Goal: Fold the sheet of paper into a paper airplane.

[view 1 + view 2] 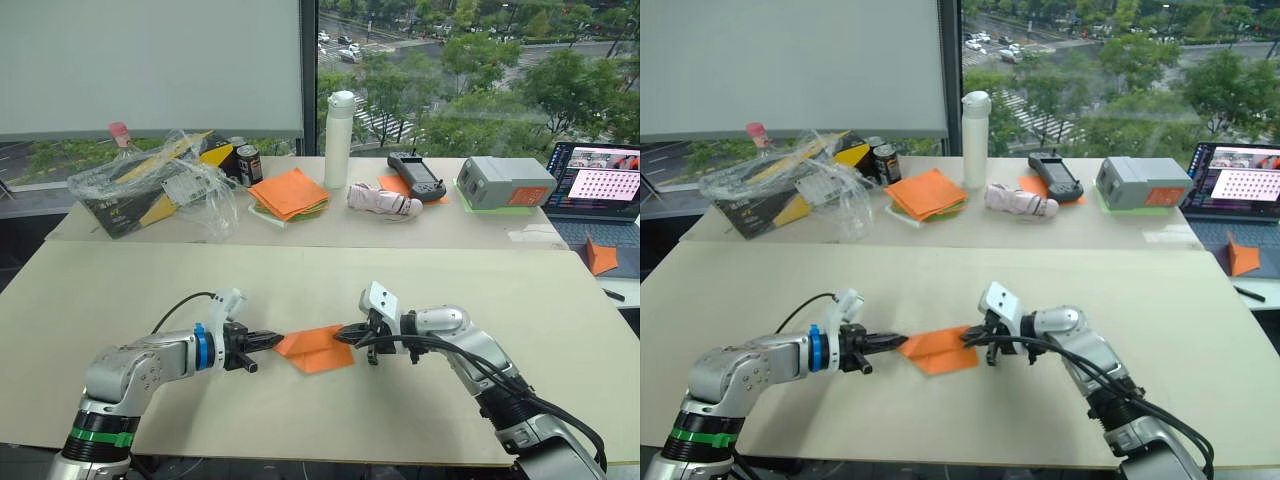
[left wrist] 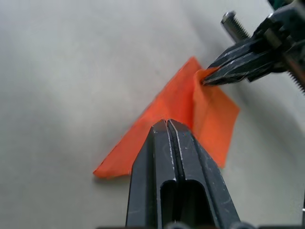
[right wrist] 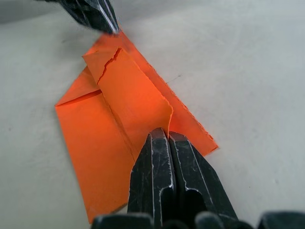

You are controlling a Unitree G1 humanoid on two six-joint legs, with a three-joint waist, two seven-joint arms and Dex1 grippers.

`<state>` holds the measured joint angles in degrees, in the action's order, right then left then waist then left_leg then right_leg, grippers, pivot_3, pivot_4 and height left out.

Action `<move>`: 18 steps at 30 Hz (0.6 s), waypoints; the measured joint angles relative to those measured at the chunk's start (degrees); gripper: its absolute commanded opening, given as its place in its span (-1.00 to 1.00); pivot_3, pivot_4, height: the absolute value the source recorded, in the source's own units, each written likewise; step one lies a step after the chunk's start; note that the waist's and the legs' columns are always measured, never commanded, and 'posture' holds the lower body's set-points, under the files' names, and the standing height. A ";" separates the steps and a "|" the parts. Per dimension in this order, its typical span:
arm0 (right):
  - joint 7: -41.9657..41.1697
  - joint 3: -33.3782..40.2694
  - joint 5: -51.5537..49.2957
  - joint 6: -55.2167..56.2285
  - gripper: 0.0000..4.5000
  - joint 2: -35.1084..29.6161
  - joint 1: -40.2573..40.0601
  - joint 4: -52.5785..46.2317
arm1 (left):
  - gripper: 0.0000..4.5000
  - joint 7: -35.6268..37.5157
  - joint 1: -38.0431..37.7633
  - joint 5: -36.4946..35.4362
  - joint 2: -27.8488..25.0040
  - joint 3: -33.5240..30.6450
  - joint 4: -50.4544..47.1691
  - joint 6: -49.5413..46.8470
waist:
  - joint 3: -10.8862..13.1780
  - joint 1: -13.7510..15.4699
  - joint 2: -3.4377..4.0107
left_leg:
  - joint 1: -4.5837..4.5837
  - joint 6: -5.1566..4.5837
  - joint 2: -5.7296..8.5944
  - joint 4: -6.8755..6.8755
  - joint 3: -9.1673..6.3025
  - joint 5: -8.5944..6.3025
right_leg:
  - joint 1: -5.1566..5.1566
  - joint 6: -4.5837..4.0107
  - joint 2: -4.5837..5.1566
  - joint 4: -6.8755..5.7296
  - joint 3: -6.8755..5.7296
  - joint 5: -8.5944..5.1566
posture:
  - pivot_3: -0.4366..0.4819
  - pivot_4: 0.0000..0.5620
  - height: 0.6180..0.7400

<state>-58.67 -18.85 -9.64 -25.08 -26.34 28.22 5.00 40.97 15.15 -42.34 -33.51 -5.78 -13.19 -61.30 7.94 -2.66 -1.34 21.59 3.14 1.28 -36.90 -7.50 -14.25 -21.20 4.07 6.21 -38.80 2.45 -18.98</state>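
The sheet of paper [image 1: 318, 349] is bright orange and partly folded, lying on the near table between my two grippers. My left gripper [image 1: 279, 341] is shut but empty just above its left corner, fingers [image 2: 183, 157] pressed together over the paper [image 2: 209, 119]. My right gripper [image 1: 341, 335] is shut on the edge of a raised flap [image 3: 133, 95] that curls up from the sheet; its fingers [image 3: 190, 181] are closed tight. The flap's far end has a small ragged tear. The left gripper [image 3: 107, 24] also shows at the sheet's far corner in the right wrist view.
On the back table are a stack of orange and green sheets [image 1: 290, 193], a white bottle [image 1: 340, 140], a crinkled plastic bag over a box [image 1: 160, 180], cans [image 1: 248, 163], a handheld controller [image 1: 417, 175], a grey box [image 1: 505, 182] and a laptop [image 1: 600, 190].
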 measured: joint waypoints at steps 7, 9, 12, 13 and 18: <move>0.00 -0.15 0.00 0.00 -0.98 -0.02 -0.02 -0.06 | -1.00 0.31 -1.10 -4.07 -0.65 -0.56 -6.87 -1.33 | 0.00 -0.01 0.00 | -0.01 -0.01 0.00 0.02 0.01 -0.01 | 0.01 0.00 0.00 0.03 0.01 0.00 | -0.05 -0.47 1.00; 0.01 -0.17 0.01 0.00 -0.98 -0.01 -0.02 -0.05 | -1.00 0.32 -1.60 -3.94 -0.74 0.88 -7.17 -1.29 | 0.00 0.00 0.00 | 0.00 -0.01 0.00 0.03 0.01 -0.01 | 0.01 0.00 0.00 0.04 0.01 0.00 | -0.05 -0.47 1.00; 0.05 -0.19 0.01 -0.01 -0.98 0.07 -0.01 -0.05 | -1.00 0.20 -2.02 -2.08 -0.73 4.22 -7.15 -0.57 | 0.00 -0.03 0.00 | 0.00 -0.01 0.00 0.03 0.02 -0.01 | 0.01 0.00 -0.01 0.06 0.01 0.00 | -0.05 -0.47 1.00; 0.08 -0.17 0.00 -0.02 -0.98 0.09 -0.01 -0.05 | -1.00 0.27 -2.09 -0.75 -0.79 5.83 -7.08 0.37 | 0.00 -0.04 0.00 | -0.01 -0.01 0.00 0.04 0.02 -0.01 | 0.01 0.00 -0.01 0.06 0.01 0.00 | -0.05 -0.47 1.00; 0.25 -0.05 -0.02 -0.40 -0.98 0.22 -0.09 -0.25 | -1.00 1.11 -1.24 3.70 -0.77 10.72 -4.53 4.11 | 0.00 -0.05 0.00 | -0.01 -0.01 -0.01 0.05 0.02 -0.01 | 0.01 0.00 -0.02 0.07 0.01 0.00 | -0.05 -0.47 1.00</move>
<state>-58.42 -18.90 -9.66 -25.49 -26.12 28.13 4.75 42.08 13.91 -38.64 -34.28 4.94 -17.72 -57.19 7.94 -2.71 -1.34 21.58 3.13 1.27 -36.85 -7.48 -14.25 -21.18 4.07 6.19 -38.72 2.46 -18.98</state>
